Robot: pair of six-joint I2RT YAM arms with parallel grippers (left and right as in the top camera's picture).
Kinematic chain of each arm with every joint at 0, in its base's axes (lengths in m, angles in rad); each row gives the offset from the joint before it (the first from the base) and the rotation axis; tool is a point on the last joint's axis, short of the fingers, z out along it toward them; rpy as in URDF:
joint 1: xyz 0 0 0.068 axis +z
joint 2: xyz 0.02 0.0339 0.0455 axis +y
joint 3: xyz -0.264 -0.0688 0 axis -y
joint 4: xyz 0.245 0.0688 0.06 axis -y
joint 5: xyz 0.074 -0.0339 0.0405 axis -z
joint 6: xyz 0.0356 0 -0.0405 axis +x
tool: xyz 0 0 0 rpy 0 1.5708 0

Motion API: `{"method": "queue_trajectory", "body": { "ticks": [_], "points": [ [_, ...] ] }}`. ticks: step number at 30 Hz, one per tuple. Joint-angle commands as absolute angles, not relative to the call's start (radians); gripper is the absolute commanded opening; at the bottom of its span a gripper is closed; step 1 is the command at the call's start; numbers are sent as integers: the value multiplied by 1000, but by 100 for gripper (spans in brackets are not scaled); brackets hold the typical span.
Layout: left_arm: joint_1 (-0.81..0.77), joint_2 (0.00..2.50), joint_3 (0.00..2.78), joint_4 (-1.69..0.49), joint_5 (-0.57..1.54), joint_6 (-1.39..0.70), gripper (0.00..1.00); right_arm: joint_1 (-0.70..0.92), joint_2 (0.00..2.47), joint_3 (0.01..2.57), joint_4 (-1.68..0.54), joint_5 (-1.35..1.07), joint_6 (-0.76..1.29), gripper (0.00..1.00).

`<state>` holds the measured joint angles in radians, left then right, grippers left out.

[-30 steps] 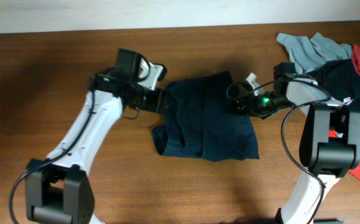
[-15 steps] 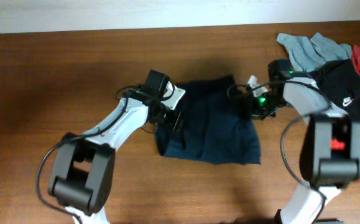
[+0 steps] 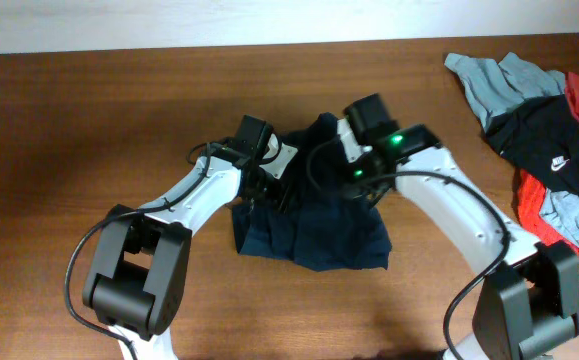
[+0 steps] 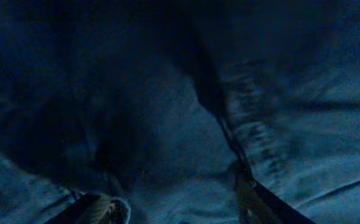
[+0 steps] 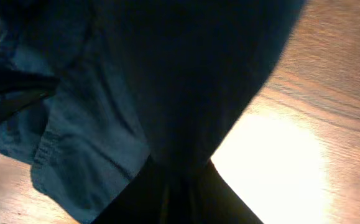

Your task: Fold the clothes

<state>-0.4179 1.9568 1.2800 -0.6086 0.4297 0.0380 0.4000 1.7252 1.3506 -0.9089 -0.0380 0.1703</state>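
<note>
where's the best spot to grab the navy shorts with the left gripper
Probably the lower left corner of the navy shorts: it lies flat, jutting onto bare table, so the left gripper could come in low from the left. The right gripper pinches the bunched right side.

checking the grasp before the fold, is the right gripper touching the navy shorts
Touching. The right wrist view shows the navy shorts bunching down to a point, pinched between the closed fingers of the right gripper.
</note>
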Motion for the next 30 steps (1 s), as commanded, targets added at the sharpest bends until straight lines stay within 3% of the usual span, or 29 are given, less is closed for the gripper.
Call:
{"method": "queue_trajectory", "body": {
  "ticks": [1, 17, 30],
  "points": [
    [-419, 1969, 1275, -606, 430, 58, 59, 460, 1727, 1352, -898, 31, 298, 4],
    [-419, 1969, 1275, -632, 430, 57, 59, 409, 1694, 1600, -1047, 57, 241, 4],
    [-419, 1969, 1275, -628, 429, 57, 59, 590, 1867, 1580, -959, -79, 294, 4]
  ]
}}
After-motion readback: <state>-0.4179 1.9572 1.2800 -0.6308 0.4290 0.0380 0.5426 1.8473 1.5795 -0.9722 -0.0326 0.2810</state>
